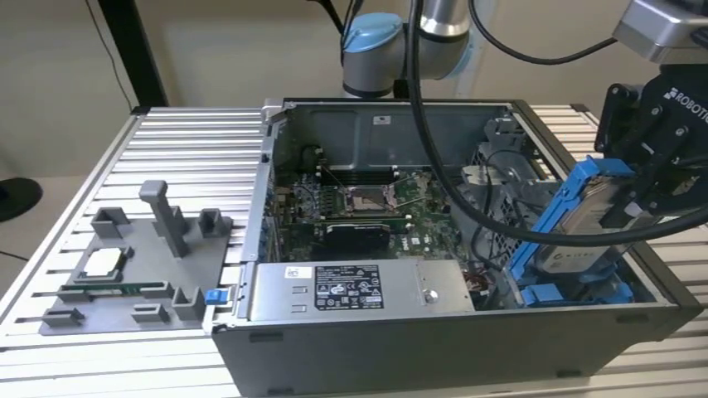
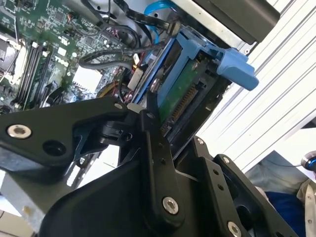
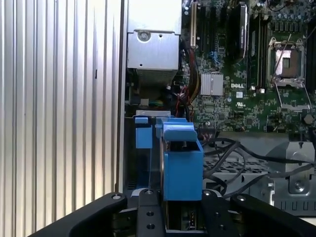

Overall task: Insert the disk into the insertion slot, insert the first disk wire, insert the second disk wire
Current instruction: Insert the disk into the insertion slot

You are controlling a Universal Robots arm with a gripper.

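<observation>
Open computer case (image 1: 443, 344) on a slatted metal table (image 1: 188, 141). The gripper (image 1: 628, 197) stands over the case's near corner at the exterior view's right. In the second wrist view its fingers (image 2: 150, 106) are clamped on the disk (image 1: 581, 228), one on each side of the blue carrier. The disk is tilted. Its upper end rises above the case rim and its lower end reaches down to the blue rails of the insertion slot (image 1: 575, 292) in that corner; whether it touches them cannot be told. The power-supply box (image 1: 354, 290) lies along the near wall beside the slot, with the motherboard (image 1: 366, 207) beyond it. Black cables (image 1: 443, 166) hang across the interior. A grey fixture (image 1: 133, 274) rests near the table's edge at the exterior view's left.
</observation>
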